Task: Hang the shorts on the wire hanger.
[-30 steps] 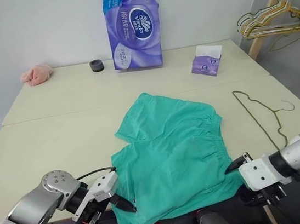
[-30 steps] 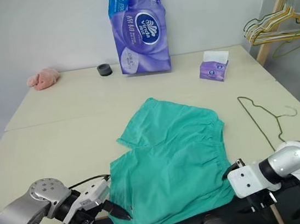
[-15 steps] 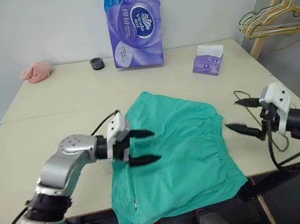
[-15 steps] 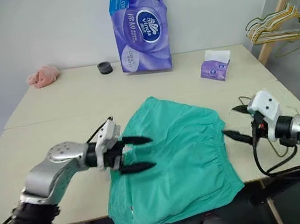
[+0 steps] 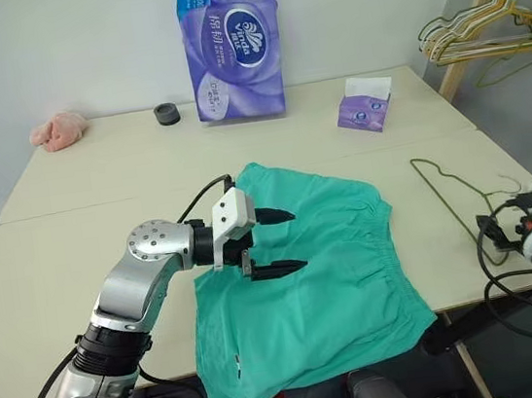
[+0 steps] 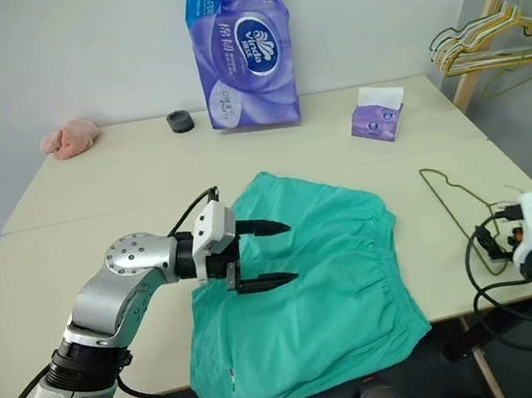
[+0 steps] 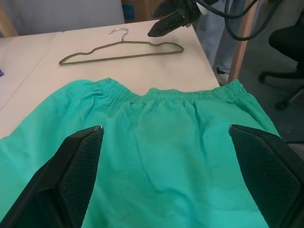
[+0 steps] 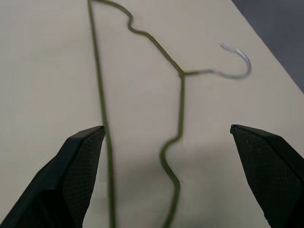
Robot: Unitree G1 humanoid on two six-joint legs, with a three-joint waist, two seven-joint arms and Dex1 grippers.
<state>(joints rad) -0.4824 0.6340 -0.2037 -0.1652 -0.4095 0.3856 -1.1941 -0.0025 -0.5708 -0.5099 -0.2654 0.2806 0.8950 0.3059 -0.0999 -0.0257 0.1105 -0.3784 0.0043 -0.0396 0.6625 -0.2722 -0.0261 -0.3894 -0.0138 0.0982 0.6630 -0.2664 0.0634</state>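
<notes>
Near edge of the pale beige table (image 5: 74,234): the teal-green thin fabric shorts (image 5: 326,279) lie flat, gathered elastic waistband toward the robot's right, one leg hem hanging slightly over the front edge. Above the shorts' left part hovers the left gripper (image 5: 274,243), its two black fingers spread wide and grasping nothing, pointing toward the robot's right. At the table's right edge is the right gripper (image 8: 173,180), fingers likewise spread wide and empty, directed at the thin olive-green wire hanger (image 5: 459,208). The hanger lies flat on the table just beside the waistband, apart from it, its silvery hook toward the right edge. Farther back: a small purple tissue box (image 5: 364,108). Far edge, against the white wall: a tall purple paper-tissue pack (image 5: 231,46), a small black round cap (image 5: 168,114) and a pink cloth lump (image 5: 57,130). Beyond the table's right corner, a wooden rack (image 5: 477,9) carries several wire hangers (image 5: 485,33).
</notes>
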